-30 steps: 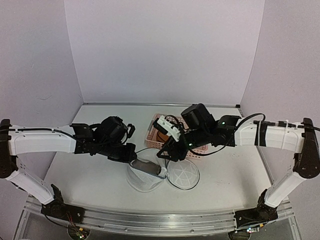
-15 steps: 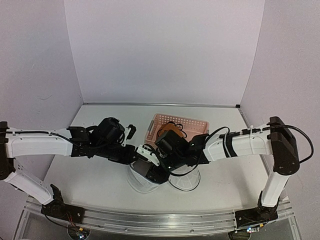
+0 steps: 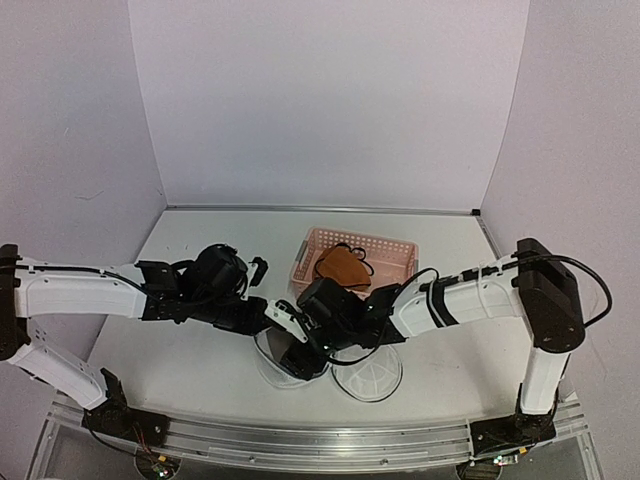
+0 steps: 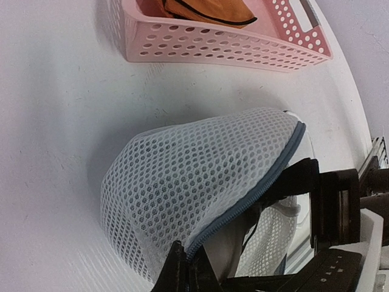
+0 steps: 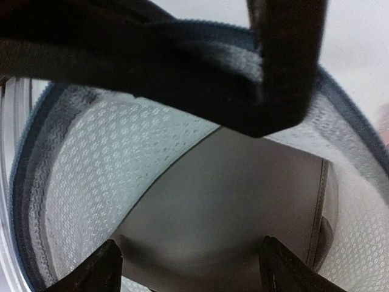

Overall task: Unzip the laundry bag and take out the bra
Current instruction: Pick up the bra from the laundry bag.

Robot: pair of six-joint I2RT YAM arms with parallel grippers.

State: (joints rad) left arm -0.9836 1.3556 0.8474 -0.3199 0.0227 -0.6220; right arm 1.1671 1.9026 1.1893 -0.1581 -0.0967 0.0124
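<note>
The white mesh laundry bag (image 3: 278,368) lies unzipped on its side, and its round lid (image 3: 372,380) lies flat to the right. My left gripper (image 3: 262,322) is shut on the bag's grey zip rim (image 4: 255,188) and holds the mouth up; its fingertips (image 4: 182,267) pinch the rim from above. Inside the mouth my right gripper (image 3: 300,358) is open. Seen from the right wrist, its fingertips (image 5: 112,264) stand on either side of a grey-taupe padded cup of the bra (image 5: 231,201), which lies against the mesh wall (image 5: 103,170). I cannot tell whether they touch it.
A pink perforated basket (image 3: 392,256) stands just behind the bag, with an orange-brown garment (image 3: 342,268) in it. The basket's wall (image 4: 206,45) is close to the bag in the left wrist view. The two arms nearly meet over the bag.
My right gripper has swung from above the pink basket down into the bag's mouth, and its jaws have widened. The left gripper has kept its hold on the rim.
</note>
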